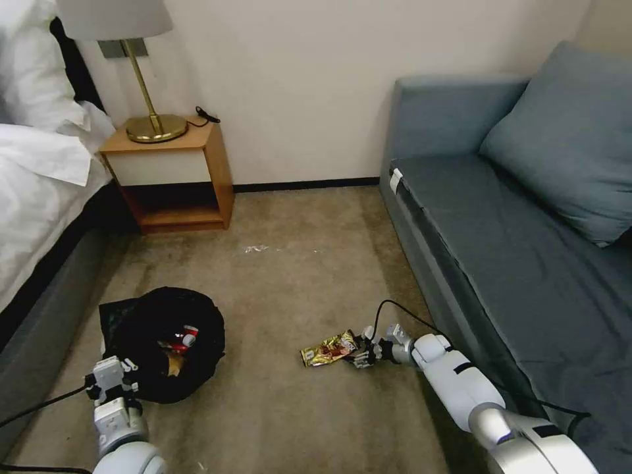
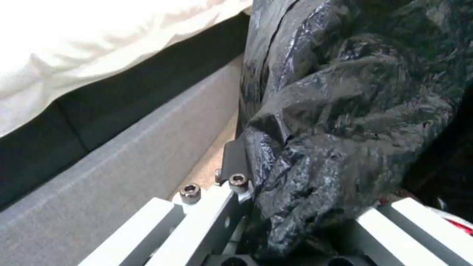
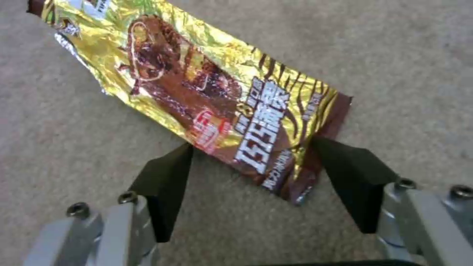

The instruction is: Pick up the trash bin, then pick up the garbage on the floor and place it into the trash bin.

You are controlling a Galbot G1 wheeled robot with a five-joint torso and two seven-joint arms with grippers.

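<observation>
The trash bin (image 1: 141,309), wrapped in its crinkly black bag (image 2: 345,111), sits low at my left beside the bed. My left gripper (image 1: 117,372) is shut on the near rim, and one black finger pad (image 2: 233,160) presses against the bag. Inside the bin lie red-and-white garbage (image 1: 182,342) and a brown piece (image 1: 172,364). A shiny gold snack wrapper (image 1: 328,349) (image 3: 197,85) lies flat on the carpet. My right gripper (image 1: 359,357) (image 3: 252,147) is down at the wrapper's near end, open, with a pad on either side of it.
The bed (image 1: 39,197) runs along the left, close to the bin. A wooden nightstand (image 1: 174,178) with a brass lamp (image 1: 151,99) stands at the back wall. The blue sofa (image 1: 513,230) borders my right arm. Small white scraps (image 1: 257,249) dot the carpet.
</observation>
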